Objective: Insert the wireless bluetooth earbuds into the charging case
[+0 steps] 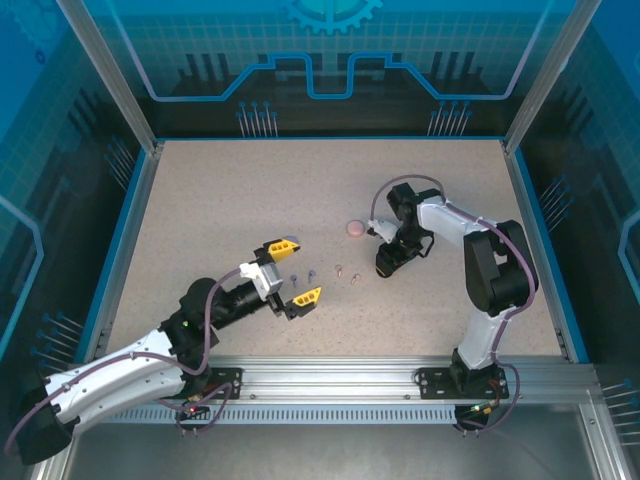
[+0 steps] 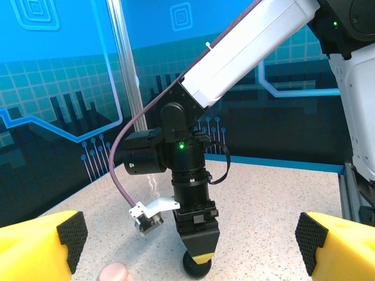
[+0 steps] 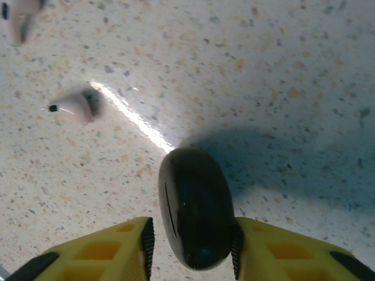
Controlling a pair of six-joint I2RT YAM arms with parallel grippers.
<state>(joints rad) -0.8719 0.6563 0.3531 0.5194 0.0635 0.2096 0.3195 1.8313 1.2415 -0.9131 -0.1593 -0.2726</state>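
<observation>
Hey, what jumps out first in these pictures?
A black round case standing on edge between the right gripper's yellow fingers, right of centre on the table. The left gripper gapes open beside tiny earbuds scattered mid-table; a pink case lies just beyond.

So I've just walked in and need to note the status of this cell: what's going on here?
The right end effector has a black round case standing on edge between its fingers, low over the table. Whether it grips the case firmly is unclear. The left end effector is wide open and empty, next to several tiny earbuds lying loose on the table. A pink case sits nearby.
</observation>
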